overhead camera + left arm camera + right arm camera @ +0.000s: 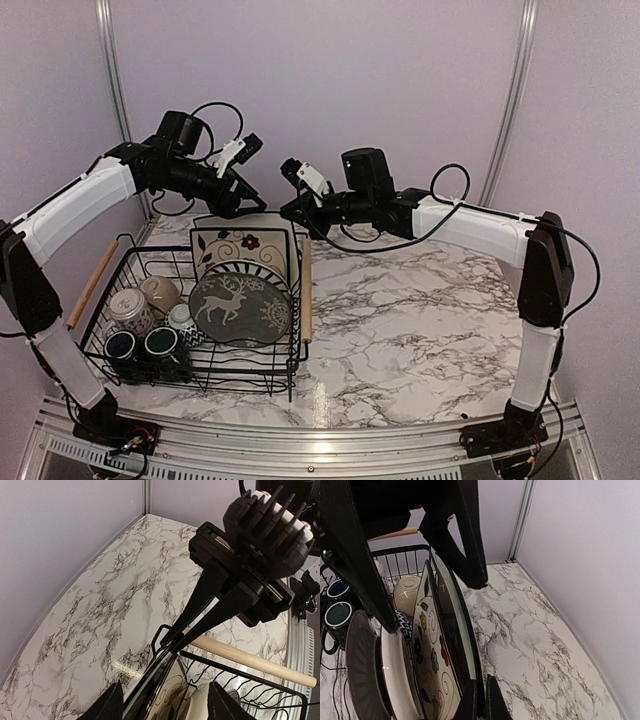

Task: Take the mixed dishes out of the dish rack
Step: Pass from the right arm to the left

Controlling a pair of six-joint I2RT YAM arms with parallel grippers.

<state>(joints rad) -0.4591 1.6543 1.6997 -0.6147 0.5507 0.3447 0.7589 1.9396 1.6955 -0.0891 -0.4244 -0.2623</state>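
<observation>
Two grippers crowd one upright dark-rimmed cream plate [452, 615], the outermost dish standing in the dish rack [150, 250]. The right gripper [481, 700] is pinched tight on its top rim near a corner. The left gripper [167, 702] hangs just beside it with jaws parted, astride the same rim and, as far as shows, not touching it. On the rack side of the right fingers stands the floral plate [245, 245], close against the pinched one. The deer plate [240, 305] stands beyond that, and the mugs [150, 310] sit well below and apart from both tools. The plate looks stiff, glazed and slippery — probably heavy for an edge pinch and quick to chip. A single corner grip would likely let it swing, so the top rim wants two holds set apart, fingers deep over the lip, and a straight upward lift clear of the wires and the floral plate.
</observation>
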